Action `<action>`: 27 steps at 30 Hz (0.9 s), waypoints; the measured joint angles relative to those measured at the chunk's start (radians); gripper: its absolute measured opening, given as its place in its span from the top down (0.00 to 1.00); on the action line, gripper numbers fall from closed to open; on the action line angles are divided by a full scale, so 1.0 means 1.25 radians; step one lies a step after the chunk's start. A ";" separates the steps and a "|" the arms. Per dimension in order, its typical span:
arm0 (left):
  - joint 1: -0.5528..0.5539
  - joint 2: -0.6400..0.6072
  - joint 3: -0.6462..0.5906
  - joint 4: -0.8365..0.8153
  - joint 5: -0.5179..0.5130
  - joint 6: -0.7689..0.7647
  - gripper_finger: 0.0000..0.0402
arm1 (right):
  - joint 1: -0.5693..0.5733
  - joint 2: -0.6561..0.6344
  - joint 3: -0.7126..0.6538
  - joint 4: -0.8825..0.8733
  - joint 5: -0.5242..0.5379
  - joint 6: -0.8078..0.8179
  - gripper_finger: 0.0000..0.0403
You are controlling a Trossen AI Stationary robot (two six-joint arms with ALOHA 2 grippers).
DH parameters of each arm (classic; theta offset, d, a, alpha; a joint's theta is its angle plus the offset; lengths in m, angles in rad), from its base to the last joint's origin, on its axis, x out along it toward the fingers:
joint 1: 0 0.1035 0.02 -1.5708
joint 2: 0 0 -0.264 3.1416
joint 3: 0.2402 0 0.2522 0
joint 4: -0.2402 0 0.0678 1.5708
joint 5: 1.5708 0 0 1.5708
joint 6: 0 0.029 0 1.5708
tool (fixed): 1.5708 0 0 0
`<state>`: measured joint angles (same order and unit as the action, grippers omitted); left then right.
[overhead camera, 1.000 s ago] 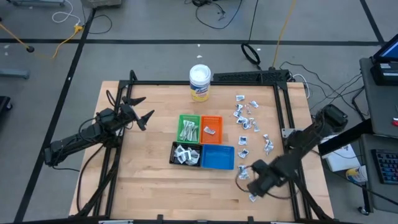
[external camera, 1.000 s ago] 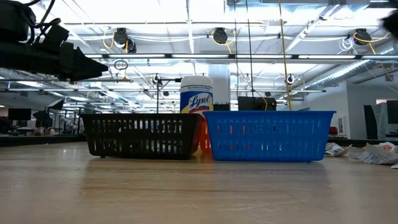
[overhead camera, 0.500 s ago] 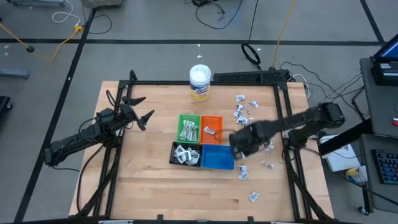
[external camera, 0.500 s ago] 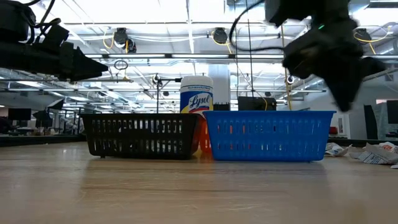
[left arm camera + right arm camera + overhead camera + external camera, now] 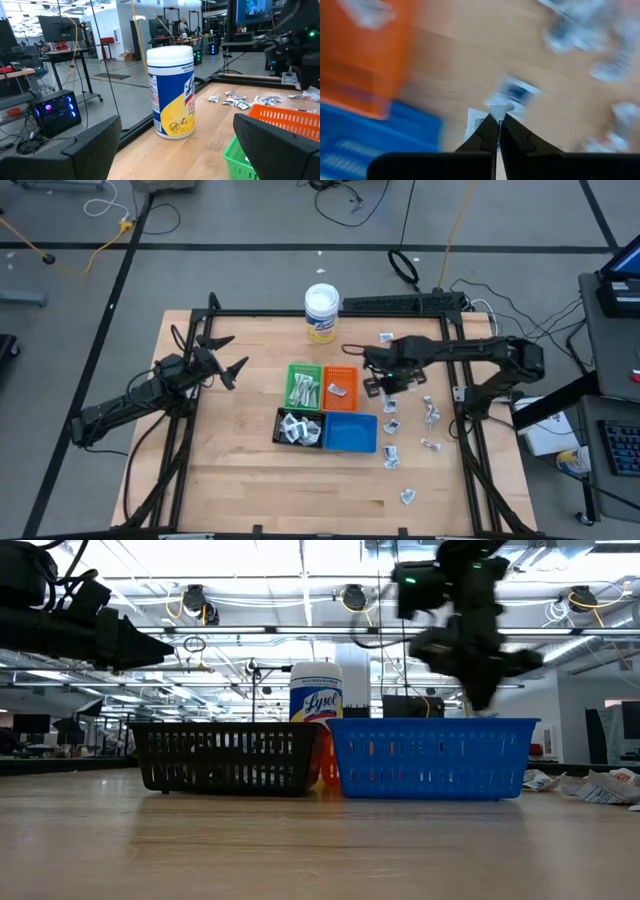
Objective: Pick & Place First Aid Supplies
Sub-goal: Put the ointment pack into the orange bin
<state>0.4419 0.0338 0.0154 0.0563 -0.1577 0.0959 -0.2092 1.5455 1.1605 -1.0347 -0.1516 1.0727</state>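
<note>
Trays (image 5: 349, 436) (four), one tub (image 5: 321, 313), scattered packets (image 5: 399, 374)

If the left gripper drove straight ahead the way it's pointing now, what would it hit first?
Most likely the Lysol wipes tub, standing upright dead ahead between the open left gripper fingers. Bare table lies before it; depth is hard to judge.
</note>
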 joint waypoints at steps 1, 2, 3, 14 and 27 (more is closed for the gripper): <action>0.000 0.000 0.000 0.000 0.000 0.000 0.02 | 0.000 0.020 0.030 0.001 0.000 -0.011 1.00; 0.000 0.000 0.000 0.000 0.000 0.000 0.02 | 0.001 0.042 0.060 -0.004 -0.003 -0.021 1.00; 0.000 0.000 0.000 0.000 0.000 0.000 0.02 | 0.001 0.064 0.095 -0.011 -0.005 -0.033 1.00; 0.000 0.000 0.000 0.000 0.000 0.000 0.02 | 0.001 0.270 0.466 -0.112 0.016 -0.129 1.00; 0.000 0.000 0.000 0.000 0.000 0.000 0.02 | 0.017 0.405 0.475 -0.053 0.060 -0.163 1.00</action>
<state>0.4419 0.0335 0.0154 0.0559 -0.1577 0.0959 -0.1886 2.0520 1.7546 -1.1009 -0.0759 0.8692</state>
